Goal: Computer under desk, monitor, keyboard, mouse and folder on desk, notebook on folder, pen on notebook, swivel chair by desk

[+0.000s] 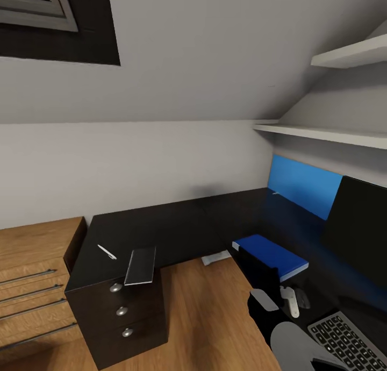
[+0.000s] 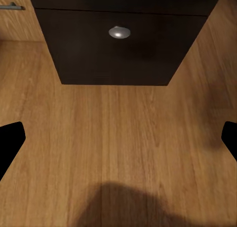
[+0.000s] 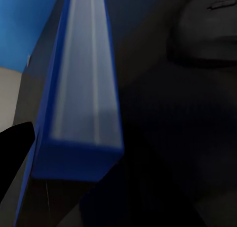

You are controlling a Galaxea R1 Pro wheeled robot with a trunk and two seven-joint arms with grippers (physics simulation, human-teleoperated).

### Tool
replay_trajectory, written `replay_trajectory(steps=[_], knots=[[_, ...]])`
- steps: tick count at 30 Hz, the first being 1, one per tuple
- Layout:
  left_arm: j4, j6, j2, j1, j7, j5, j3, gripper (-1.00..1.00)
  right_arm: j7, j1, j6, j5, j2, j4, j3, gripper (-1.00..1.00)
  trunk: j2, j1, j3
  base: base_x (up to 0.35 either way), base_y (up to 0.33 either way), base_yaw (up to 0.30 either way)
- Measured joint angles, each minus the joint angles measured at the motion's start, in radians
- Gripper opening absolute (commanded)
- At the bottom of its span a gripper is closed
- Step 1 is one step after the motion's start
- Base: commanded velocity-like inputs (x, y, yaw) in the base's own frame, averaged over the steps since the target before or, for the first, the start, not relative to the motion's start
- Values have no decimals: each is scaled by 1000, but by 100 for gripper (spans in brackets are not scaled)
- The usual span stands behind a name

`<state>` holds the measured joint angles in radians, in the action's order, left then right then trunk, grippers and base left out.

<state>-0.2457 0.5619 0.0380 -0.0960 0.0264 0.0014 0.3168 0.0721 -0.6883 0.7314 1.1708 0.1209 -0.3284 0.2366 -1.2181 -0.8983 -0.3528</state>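
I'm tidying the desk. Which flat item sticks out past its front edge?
The grey notebook above the drawers; the blue folder lies wholly on the desk.

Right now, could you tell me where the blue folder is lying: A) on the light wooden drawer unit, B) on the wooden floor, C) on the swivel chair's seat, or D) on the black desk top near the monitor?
D: the folder lies flat on the desk, left of the monitor.

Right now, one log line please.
folder: on desk | pen, notebook: left wing, unstacked | left end effector: open, empty
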Motion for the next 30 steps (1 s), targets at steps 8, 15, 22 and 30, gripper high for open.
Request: replay_trajectory(steps=[8,15,22,30], knots=[[0,0,0,0,0,0,0,100,0,0,0,0,0,0,0,-100,0,0,0,2,-2,0],[0,0,0,0,2,0,-2,100,-1,0,0,0,0,0,0,-100,0,0,0,34,-15,0],[0,0,0,0,0,1,0,100,-1,0,0,0,0,0,0,-100,0,0,0,7,-4,0],[0,0,0,0,-1,1,-1,100,-1,0,0,1,0,0,0,-100,-56,-31,-25,0,0,0]])
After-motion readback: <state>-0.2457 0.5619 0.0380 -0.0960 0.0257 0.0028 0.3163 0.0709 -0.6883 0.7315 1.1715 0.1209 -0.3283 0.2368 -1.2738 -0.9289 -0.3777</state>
